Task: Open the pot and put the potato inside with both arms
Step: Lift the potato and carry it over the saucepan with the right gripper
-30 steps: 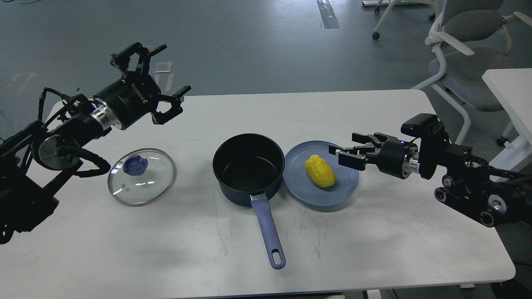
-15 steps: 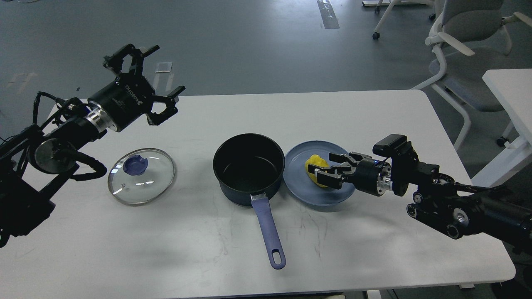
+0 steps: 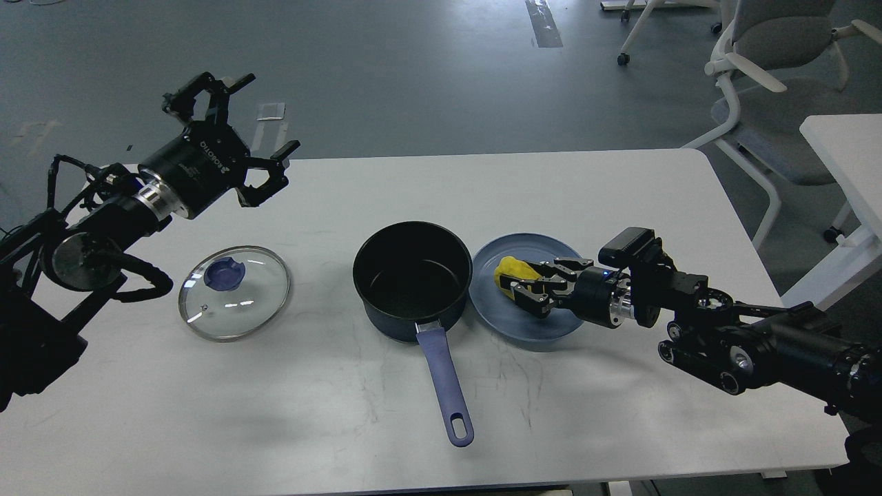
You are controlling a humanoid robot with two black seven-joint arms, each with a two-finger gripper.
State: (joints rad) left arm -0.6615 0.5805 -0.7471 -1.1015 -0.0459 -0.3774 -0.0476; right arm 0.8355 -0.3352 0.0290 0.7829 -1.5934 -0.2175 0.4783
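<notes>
The navy pot stands open in the middle of the table, its blue handle pointing toward me. The yellow potato lies on a blue-grey plate just right of the pot. My right gripper is low over the plate, its fingers closed on the potato and hiding its right part. The glass lid with a blue knob lies flat on the table left of the pot. My left gripper is open and empty, raised above the table's far left.
An office chair and a second white table stand off to the right, beyond the table edge. Grey floor lies behind the table.
My right gripper has moved left and down onto the plate and its fingers have closed on the potato, which has shifted slightly left. My left gripper has drifted a little left and back.
</notes>
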